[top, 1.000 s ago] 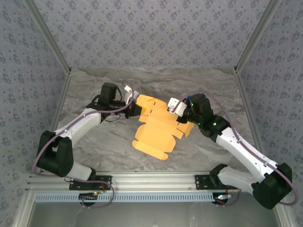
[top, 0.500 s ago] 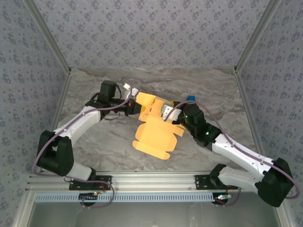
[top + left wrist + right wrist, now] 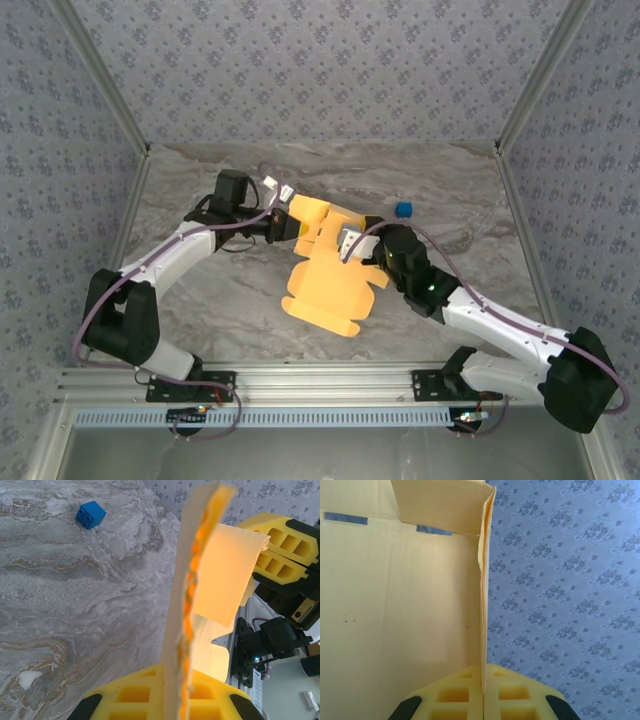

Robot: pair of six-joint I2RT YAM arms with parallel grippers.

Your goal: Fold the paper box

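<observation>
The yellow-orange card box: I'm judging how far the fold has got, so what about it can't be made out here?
- Top external: the yellow-orange card paper box has its far flaps covered by the left gripper and right gripper.
- Left wrist: the box is edge-on and blurred, close to the lens.
- Right wrist: the box runs off the left edge; creases beyond are cut off.

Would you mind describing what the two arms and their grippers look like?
The left arm and right arm have white link shells, black joints and black bases, each trailed by a thin grey-purple cable. The left gripper and right gripper carry yellow fingers moulded with square pockets.
</observation>
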